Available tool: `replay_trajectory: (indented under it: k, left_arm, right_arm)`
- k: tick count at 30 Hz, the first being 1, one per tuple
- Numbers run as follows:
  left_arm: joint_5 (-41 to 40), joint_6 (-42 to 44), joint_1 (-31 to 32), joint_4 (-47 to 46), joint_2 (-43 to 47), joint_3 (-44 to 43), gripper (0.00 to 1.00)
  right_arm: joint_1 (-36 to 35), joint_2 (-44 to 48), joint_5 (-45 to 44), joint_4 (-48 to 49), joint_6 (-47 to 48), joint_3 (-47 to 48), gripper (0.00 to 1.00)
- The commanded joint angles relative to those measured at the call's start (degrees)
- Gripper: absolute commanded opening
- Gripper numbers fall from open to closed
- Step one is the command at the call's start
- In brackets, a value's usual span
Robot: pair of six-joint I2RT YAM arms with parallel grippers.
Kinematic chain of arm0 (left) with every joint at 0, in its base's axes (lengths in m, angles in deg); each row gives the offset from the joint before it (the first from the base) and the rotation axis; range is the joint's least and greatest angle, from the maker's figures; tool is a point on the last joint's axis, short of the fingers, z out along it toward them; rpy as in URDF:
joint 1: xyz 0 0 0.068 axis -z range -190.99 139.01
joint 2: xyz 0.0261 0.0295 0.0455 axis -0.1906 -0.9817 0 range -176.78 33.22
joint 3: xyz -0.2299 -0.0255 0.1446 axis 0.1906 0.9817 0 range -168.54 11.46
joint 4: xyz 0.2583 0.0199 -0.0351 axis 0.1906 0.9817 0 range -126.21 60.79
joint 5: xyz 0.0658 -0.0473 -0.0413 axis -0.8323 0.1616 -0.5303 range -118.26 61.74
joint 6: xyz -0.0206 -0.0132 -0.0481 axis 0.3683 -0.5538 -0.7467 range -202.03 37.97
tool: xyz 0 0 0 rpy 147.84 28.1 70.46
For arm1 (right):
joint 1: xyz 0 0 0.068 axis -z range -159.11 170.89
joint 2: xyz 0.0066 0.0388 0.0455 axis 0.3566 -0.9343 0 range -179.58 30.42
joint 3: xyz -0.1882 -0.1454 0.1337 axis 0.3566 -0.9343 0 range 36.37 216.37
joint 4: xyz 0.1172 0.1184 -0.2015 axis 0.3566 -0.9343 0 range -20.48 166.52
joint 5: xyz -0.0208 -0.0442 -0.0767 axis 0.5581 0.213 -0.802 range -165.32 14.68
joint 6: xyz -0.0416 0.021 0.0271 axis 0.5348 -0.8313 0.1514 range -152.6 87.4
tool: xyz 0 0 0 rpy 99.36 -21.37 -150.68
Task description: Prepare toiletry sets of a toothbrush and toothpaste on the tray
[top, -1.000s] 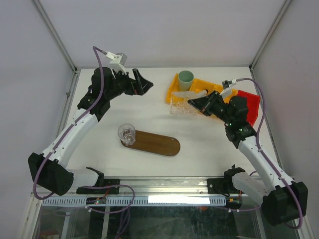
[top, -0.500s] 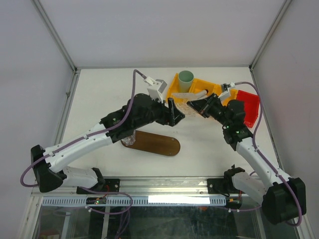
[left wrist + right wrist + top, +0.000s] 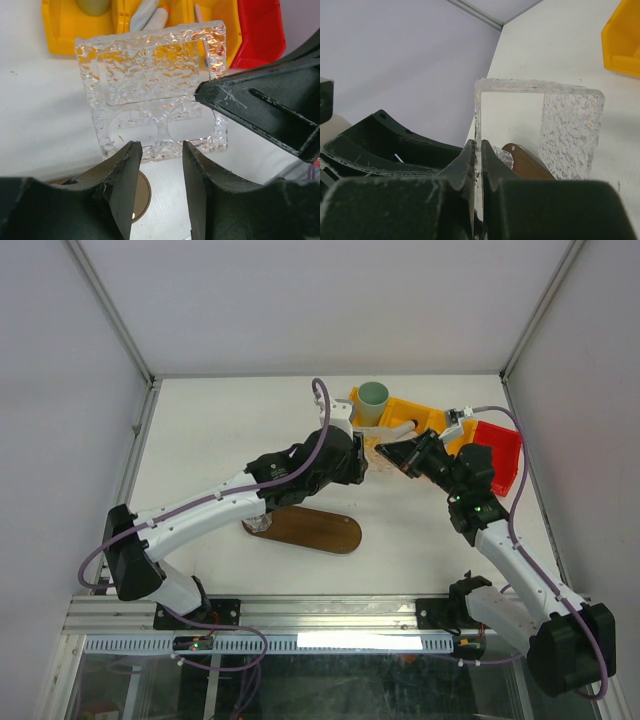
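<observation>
The right claw (image 3: 479, 162) is clamped on one edge of a clear bumpy block (image 3: 155, 85). The left claw (image 3: 161, 167) has its fingers apart, and the near edge of the block sits just past the gap. The white tubes (image 3: 146, 9) and a pinkish brush (image 3: 198, 11) lie in the yellow bin (image 3: 60, 30), behind the block. The brown tray (image 3: 315, 530) lies flat on the table (image 3: 220, 430), nearer the arm bases than both claws and partly under the left arm (image 3: 210, 510).

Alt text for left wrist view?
A clear ripple-textured holder with one rectangular and two round recesses fills the frame, the right hand pinching its right edge. The open left hand hovers below; a yellow plastic bin sits behind.
</observation>
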State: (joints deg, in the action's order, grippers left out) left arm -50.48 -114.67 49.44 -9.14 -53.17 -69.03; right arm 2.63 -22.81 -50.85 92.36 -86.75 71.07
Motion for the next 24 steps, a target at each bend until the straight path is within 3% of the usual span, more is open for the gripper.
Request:
replay_trajectory:
  k: [1, 12, 16, 24]
  left_arm:
    - [-4.45, -0.49, 0.48, 1.24, -1.19, -5.02, 0.39]
    - [-5.29, 0.04, 0.48, 1.77, -4.55, -7.91, 0.34]
    - [-5.08, -0.22, 0.48, 1.85, -5.28, -8.22, 0.39]
    - [-5.82, 0.03, 0.49, 2.01, -5.92, -8.54, 0.31]
  right_arm:
    - [-0.37, 1.70, 0.30, 6.13, -0.57, 0.47, 0.00]
    - [-0.37, 2.08, 0.74, 6.54, -1.11, -0.17, 0.00]
    - [-0.37, 1.86, 0.91, 6.57, -1.35, -0.24, 0.00]
    - [-0.37, 2.05, 1.28, 7.57, -2.78, -0.49, 0.00]
